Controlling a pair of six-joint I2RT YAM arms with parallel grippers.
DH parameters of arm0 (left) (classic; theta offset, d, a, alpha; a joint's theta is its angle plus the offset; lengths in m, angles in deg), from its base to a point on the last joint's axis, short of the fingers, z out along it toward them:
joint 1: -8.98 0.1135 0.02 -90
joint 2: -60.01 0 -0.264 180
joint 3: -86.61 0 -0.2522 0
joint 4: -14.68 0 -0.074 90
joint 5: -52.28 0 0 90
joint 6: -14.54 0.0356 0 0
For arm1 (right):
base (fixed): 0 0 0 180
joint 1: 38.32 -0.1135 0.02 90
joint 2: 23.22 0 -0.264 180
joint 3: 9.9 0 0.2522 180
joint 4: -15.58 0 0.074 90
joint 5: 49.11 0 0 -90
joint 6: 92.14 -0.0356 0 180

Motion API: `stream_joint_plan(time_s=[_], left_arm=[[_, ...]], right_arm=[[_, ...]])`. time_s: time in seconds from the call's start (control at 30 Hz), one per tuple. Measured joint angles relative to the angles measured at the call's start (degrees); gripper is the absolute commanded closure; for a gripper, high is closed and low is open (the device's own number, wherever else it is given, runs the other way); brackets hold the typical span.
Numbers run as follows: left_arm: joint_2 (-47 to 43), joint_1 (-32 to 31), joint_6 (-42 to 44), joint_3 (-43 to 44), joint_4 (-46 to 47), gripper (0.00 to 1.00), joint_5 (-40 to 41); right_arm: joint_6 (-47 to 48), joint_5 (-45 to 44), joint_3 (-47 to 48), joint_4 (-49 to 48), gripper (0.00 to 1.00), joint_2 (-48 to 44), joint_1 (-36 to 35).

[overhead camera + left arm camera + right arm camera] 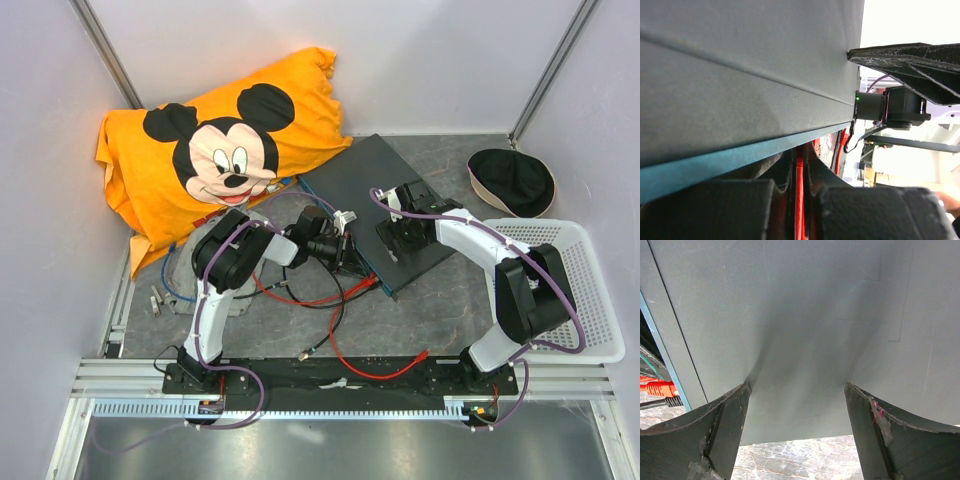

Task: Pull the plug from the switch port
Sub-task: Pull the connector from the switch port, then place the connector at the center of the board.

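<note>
The switch (375, 185) is a flat dark grey box lying at an angle in the middle, with its narrow teal face (715, 167) toward my left arm. My left gripper (352, 260) is at that face. In the left wrist view it (800, 167) is shut on the red plug (799, 172), whose tip reaches the underside of the teal face; the socket itself is hidden. My right gripper (405, 225) is open, with both fingertips resting on the switch's grey top (805, 315) near its edge (797, 387). A red plug (657, 388) shows at the left of the right wrist view.
An orange Mickey Mouse pillow (215, 150) lies behind at the left. A black round cap (512, 180) sits at the back right, and a white basket (580, 290) at the right. Red and black cables (330, 320) loop across the table in front, along with a loose red plug (421, 355).
</note>
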Motion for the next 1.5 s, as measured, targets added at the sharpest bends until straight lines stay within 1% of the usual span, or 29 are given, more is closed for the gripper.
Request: stream_joint_plan(time_s=[0.2,0.4,0.47,0.5,0.57,0.6,0.7,0.87,1.17,1.3,1.43,1.5], left_arm=[[0.2,1.7,2.0,0.7,-1.7,0.98,-2.6],[-0.3,6.1,9.6,-0.1,-7.9,0.98,-11.2],[-0.9,6.6,11.2,-1.7,-8.6,0.98,-12.1],[-1.3,6.6,11.3,-2.7,-9.6,0.87,-12.1],[-1.5,6.2,11.2,-4.8,-11.1,0.70,-11.7],[-1.9,6.1,11.1,-5.4,-10.9,0.59,-11.5],[-4.3,6.1,8.0,-8.2,-7.4,0.46,-9.9],[-5.4,5.4,1.5,-9.6,1.6,0.44,-5.4],[0.0,2.7,-11.2,-7.5,17.2,0.46,-2.8],[0.7,2.5,-13.5,-7.7,20.0,0.48,-2.0],[1.1,2.4,-13.7,-7.8,20.9,0.50,-1.9],[0.9,2.4,-13.3,-7.9,20.5,0.46,-1.3]], right_arm=[[0.0,0.3,0.0,-0.1,0.14,0.0,0.0],[-0.2,1.3,0.0,-0.5,0.14,0.2,-0.4],[-0.2,1.3,0.0,-0.5,0.14,0.2,-0.4],[-0.2,1.3,0.0,-0.5,0.14,0.2,-0.4],[-0.2,1.4,0.0,-0.5,0.14,0.3,-0.4],[-0.2,1.4,0.0,-0.5,0.14,0.3,-0.4],[-0.2,1.4,0.0,-0.5,0.14,0.3,-0.4],[-0.2,1.5,0.0,-0.5,0.14,0.3,-0.3],[-0.2,1.6,-0.3,-0.9,0.14,0.2,-0.3],[-0.2,1.8,-0.6,-1.2,0.14,0.0,-0.3],[-0.2,1.9,-0.9,-1.5,0.14,-0.2,-0.3],[-0.2,1.9,-0.9,-1.5,0.14,-0.2,-0.3]])
